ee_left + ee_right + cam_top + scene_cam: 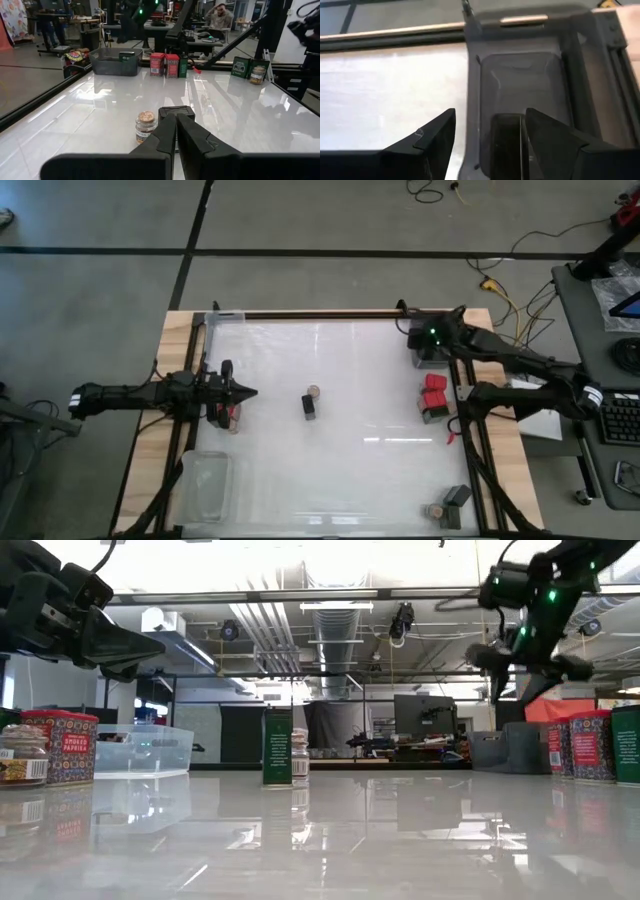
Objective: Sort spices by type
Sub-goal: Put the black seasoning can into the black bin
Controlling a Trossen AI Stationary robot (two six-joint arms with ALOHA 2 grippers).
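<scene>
At the table's middle a round tan-topped jar (313,391) (145,126) stands next to a black boxy container (309,407) (277,747). My left gripper (245,392) (176,120) hovers shut to their left, raised above the table and pointing at them. My right gripper (432,340) (490,135) hangs open over a dark tray (428,356) (520,75). A dark container (507,145) rests on the tray's floor between its fingers. Red square-topped containers (433,390) stand near the right edge. One red container and a jar (232,418) stand under the left arm.
Clear plastic trays sit at the far-left corner (225,320) and the near-left corner (205,485). Another black box (457,498) and jar (438,513) stand at the near-right corner. A dark container (432,415) stands beside the red ones. Open tabletop lies around the middle pair.
</scene>
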